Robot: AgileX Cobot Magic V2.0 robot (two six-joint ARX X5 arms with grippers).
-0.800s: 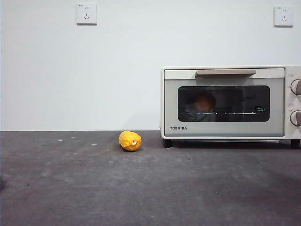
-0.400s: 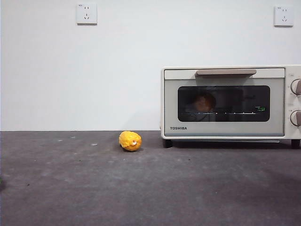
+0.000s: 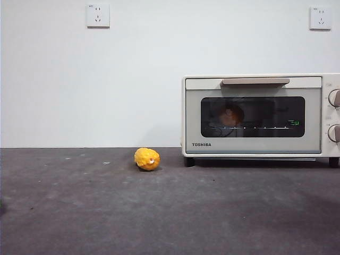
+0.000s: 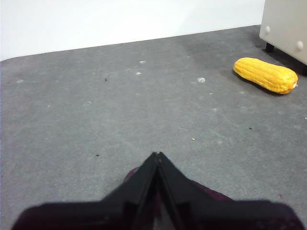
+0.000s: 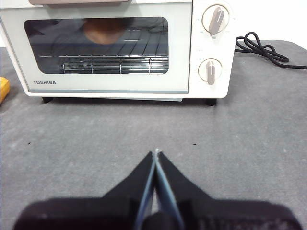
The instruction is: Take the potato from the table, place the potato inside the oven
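The potato lies on the wire rack inside the cream-white oven, dimly visible through the dark glass of the closed door. The right wrist view also shows the potato behind the glass. The oven stands on the dark grey table at the right. My right gripper hovers low over the table in front of the oven door, shut and holding nothing. My left gripper is over the table's left part, shut and holding nothing. Neither arm shows in the front view.
A bumpy yellow corn cob lies on the table just left of the oven, also in the left wrist view. A black power cord trails on the table beside the oven's knob side. Two wall sockets sit high on the white wall.
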